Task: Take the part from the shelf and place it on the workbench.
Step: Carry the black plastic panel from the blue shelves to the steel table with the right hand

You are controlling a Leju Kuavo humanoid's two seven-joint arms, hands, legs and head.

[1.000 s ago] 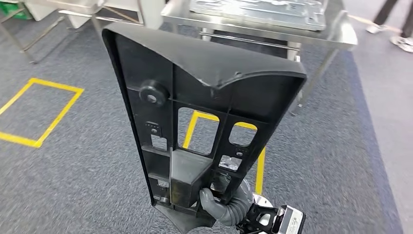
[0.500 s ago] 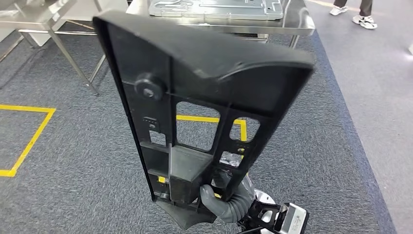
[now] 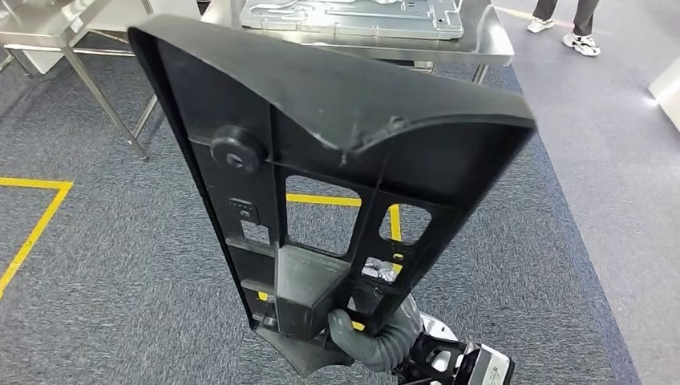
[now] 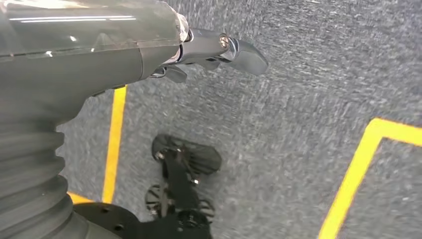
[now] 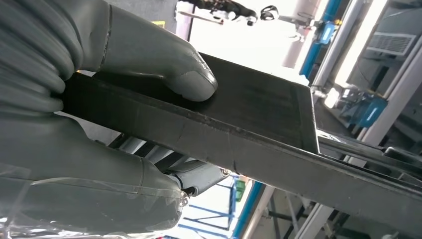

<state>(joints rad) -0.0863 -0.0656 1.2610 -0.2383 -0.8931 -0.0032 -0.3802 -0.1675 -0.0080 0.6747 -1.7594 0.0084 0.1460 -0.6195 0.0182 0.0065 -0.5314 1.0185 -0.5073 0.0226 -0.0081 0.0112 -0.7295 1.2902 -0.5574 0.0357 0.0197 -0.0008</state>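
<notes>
Carpet (image 3: 96,305) with yellow tape lines (image 3: 32,233) lies under me. My left hand (image 4: 209,50) hangs over it, holding nothing, fingers slightly apart. My right hand (image 3: 373,337) at 6 o'clock grips the black part (image 3: 321,160) by its narrow end, upright. The steel counter (image 3: 489,44) stands at 12 o'clock.

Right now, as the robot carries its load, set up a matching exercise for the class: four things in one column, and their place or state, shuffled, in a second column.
Things:
1. black part
2. right hand
3. steel workbench
4. yellow floor tape

Place or state:
A. ahead, bearing a grey metal panel
B. held upright, wide end up
C. on the grey carpet
D. gripping the part's narrow lower end

Pairs: 1-B, 2-D, 3-A, 4-C
</notes>
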